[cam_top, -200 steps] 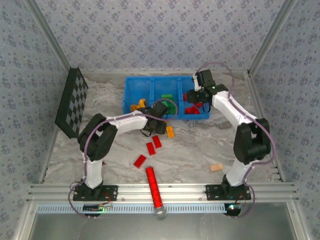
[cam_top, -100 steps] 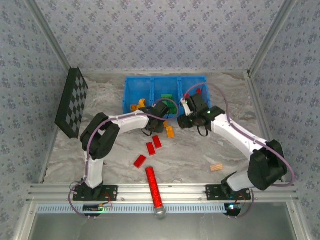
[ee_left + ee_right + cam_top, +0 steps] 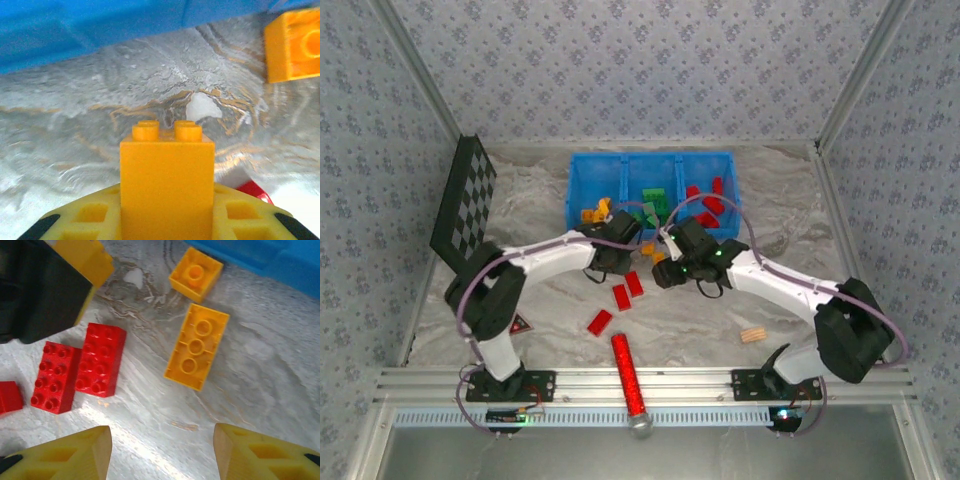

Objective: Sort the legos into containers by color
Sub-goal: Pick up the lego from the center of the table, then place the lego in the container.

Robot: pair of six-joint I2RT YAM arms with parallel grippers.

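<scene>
While lying nearest the front edge of the marbled table (image 3: 790, 215), well apart from each other: red cylinder (image 3: 628, 375) and tan block (image 3: 752, 335). Farther out, three red legos (image 3: 622, 297), two of them side by side. Beyond those, right gripper (image 3: 162, 440) spread wide, gripping nothing, hanging over two orange bricks (image 3: 196, 352) just short of the blue bin (image 3: 580, 185). Beside it, left gripper (image 3: 166, 215) clenched on an orange brick (image 3: 166, 170), studs toward the blue wall; finger ends cut off by the lower frame edge. Farthest, that bin's three compartments: yellow-orange pieces (image 3: 592, 212) in the left, green pieces (image 3: 653, 195) in the middle, red pieces (image 3: 705, 203) in the right. Cannot count these: too small, partly crossed by cables (image 3: 712, 197).
</scene>
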